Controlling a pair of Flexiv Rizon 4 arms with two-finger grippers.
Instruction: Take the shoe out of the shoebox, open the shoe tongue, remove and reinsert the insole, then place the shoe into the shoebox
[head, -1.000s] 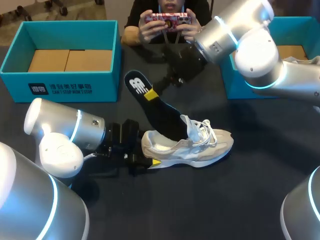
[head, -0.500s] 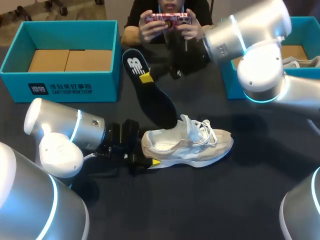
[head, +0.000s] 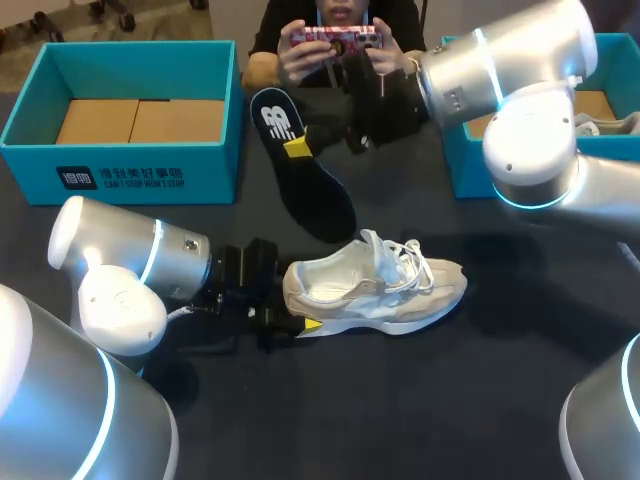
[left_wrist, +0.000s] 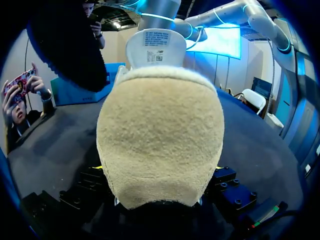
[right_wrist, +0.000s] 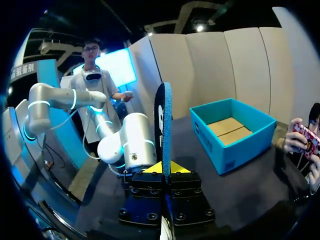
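Note:
A beige and white shoe (head: 375, 285) stands upright on the dark table, toe to the right. My left gripper (head: 290, 315) is shut on its heel, and that heel (left_wrist: 160, 140) fills the left wrist view between the fingers. The black insole (head: 305, 180) hangs tilted in the air, clear of the shoe, its lower tip just above the shoe's opening. My right gripper (head: 298, 148) is shut on the insole near its upper end. In the right wrist view the insole (right_wrist: 162, 125) stands edge-on between the yellow tips of the right gripper (right_wrist: 163, 168). The insole (left_wrist: 65, 45) also shows above the heel.
A teal shoebox (head: 120, 110) with cardboard inside stands at the back left. A second teal box (head: 600, 55) at the back right holds another shoe (head: 612, 122), partly behind my right arm. Bare table lies in front of the shoe.
My right gripper has lifted the insole up and toward the back of the table, drawing its tip out of the shoe. The left arm and shoe have stayed still.

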